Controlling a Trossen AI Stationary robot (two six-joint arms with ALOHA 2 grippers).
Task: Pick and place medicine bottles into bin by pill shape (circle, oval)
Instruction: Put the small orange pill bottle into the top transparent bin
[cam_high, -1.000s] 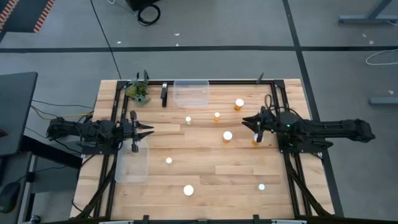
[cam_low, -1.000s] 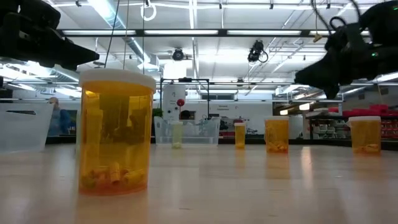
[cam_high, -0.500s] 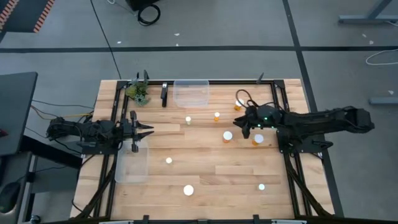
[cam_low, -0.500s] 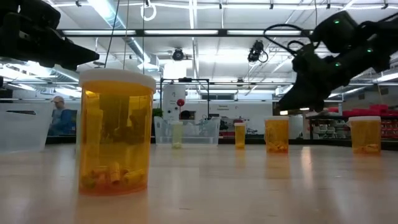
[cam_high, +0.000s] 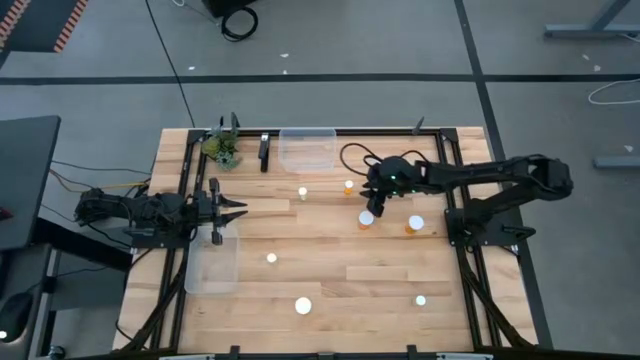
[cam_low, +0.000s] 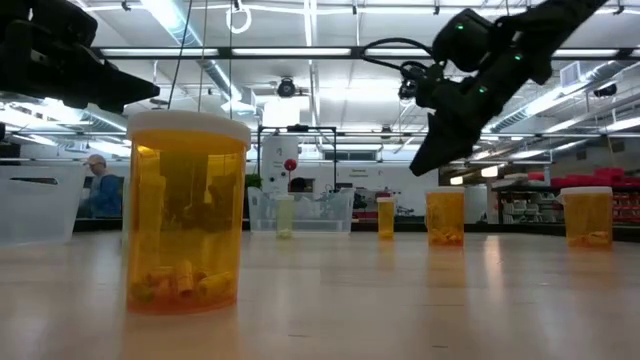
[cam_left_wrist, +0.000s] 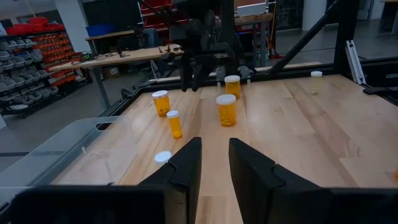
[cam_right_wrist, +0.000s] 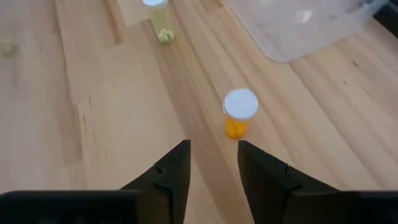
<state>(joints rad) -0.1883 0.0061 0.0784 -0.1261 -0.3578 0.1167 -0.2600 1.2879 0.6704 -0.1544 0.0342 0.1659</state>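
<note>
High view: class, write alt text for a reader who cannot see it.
The right gripper hangs over white-capped medicine bottles scattered on a wooden table. The left gripper waits beside one clear bin; another clear bin sits at the far edge.

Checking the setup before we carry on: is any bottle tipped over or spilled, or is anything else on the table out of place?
Nothing stands out. The medicine bottles in view stand upright with white caps on, apart from each other on the table. Both clear bins sit flat, and no loose pills show on the wood.
</note>
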